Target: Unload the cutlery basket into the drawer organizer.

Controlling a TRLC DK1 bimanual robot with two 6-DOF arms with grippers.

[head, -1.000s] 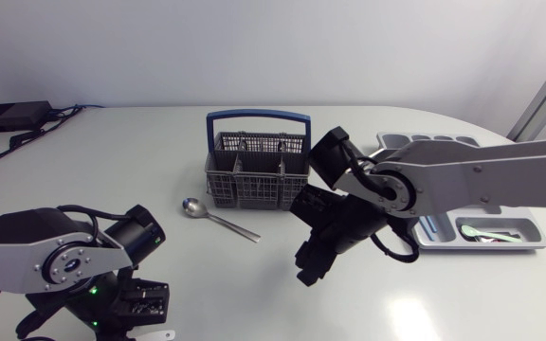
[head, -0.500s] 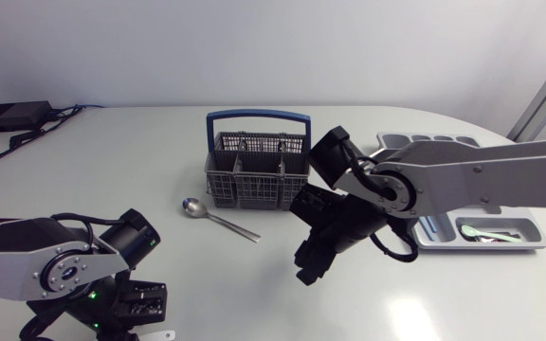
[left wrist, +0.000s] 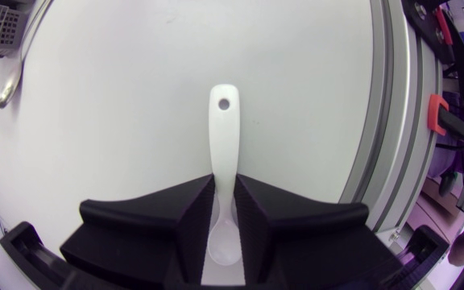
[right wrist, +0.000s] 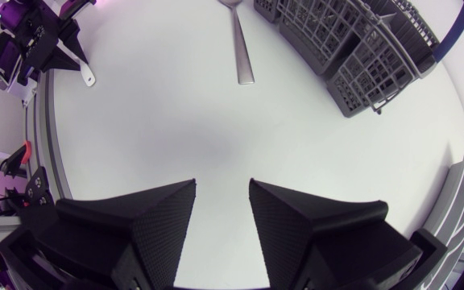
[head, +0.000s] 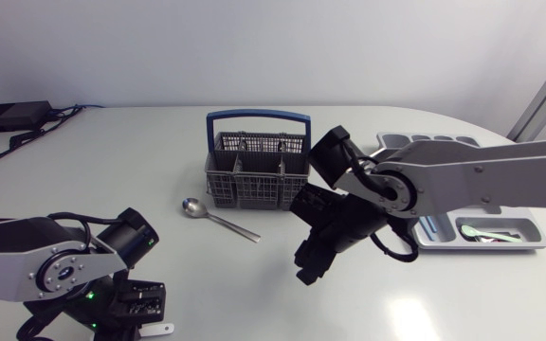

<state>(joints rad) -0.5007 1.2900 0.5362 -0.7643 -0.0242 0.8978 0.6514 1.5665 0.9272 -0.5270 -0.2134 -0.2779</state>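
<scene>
A white plastic spoon (left wrist: 224, 153) lies on the table near its front left edge, handle pointing away from my left gripper (left wrist: 224, 221). The fingers (left wrist: 196, 217) press its neck from both sides, so the left gripper is shut on it. In the head view only the handle tip (head: 164, 330) shows under the left gripper (head: 145, 308). A metal spoon (head: 218, 218) lies in front of the grey cutlery basket (head: 257, 180) with its blue handle. My right gripper (head: 309, 267) hangs open over bare table in front of the basket, nothing between its fingers (right wrist: 163, 221).
The grey drawer organizer (head: 529, 244) stands at the right and holds a pale spoon (head: 486, 230). The table's front left edge (left wrist: 381, 121) runs close beside the white spoon. From the right wrist the basket (right wrist: 361, 56) and metal spoon (right wrist: 242, 48) lie ahead.
My left gripper's fingers have closed in on the white spoon, and the left arm has sunk slightly. The right arm has not moved.
</scene>
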